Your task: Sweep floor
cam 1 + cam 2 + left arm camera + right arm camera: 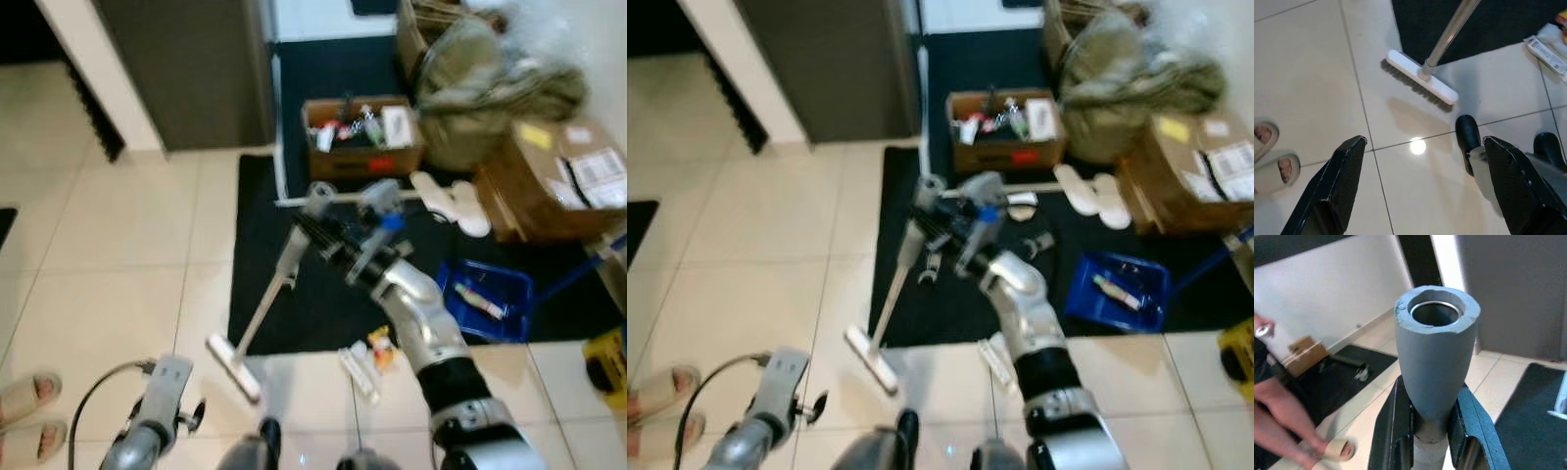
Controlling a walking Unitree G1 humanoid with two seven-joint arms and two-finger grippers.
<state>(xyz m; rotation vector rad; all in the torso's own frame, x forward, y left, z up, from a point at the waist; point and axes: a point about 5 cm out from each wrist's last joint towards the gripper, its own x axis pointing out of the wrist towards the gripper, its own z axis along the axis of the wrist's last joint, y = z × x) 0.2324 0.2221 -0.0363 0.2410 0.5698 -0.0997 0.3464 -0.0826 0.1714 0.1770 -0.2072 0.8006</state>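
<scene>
So the right gripper (1427, 431) has its two black fingers clamped around the long silver-handled broom with the white brush head (233, 365), gripping just below the grey foam cap at the top of the handle. The handle slants down across the dark blue floor mat (323, 294), and the brush head sits on the cream floor tiles (118, 245) just off the mat's near edge. The left gripper (1425, 196) hangs well above the tiles near the brush head, fingers spread wide, nothing in them. A blue plastic tray (487, 300) sits on the mat's right side, and an open cardboard box of clutter (361, 138) is at its far edge. Someone's sandalled feet (29, 416) are on the tiles, well left of the mat.
</scene>
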